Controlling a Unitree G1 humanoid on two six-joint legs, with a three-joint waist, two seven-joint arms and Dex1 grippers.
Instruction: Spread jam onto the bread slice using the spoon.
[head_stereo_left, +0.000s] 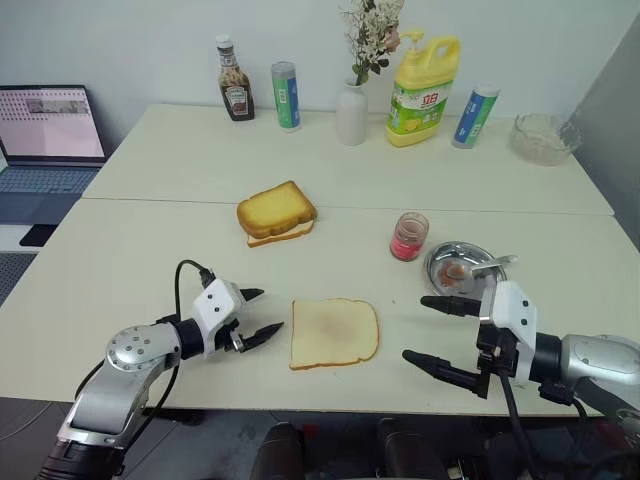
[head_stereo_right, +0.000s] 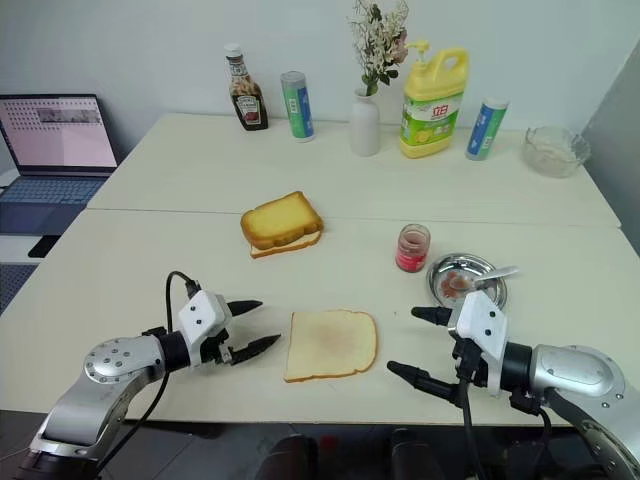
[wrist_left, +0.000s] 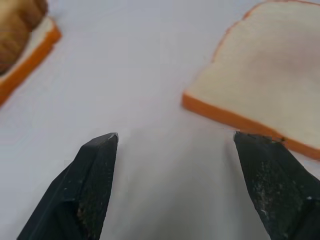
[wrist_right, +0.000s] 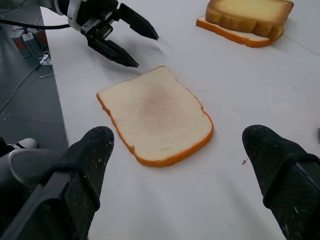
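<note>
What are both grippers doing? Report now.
Left gripper: open, holding nothing, beside the bread.
Right gripper: open, holding nothing.

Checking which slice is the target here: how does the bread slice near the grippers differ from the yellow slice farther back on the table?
The bread slice is thin and pale with a faint pinkish smear in the middle; the golden-yellow slice is thicker and shows no smear. The bread slice lies alone, flat on the table between the two grippers; the golden-yellow slice rests on top of another pale slice, farther back. Both are square-ish with tan crusts.
</note>
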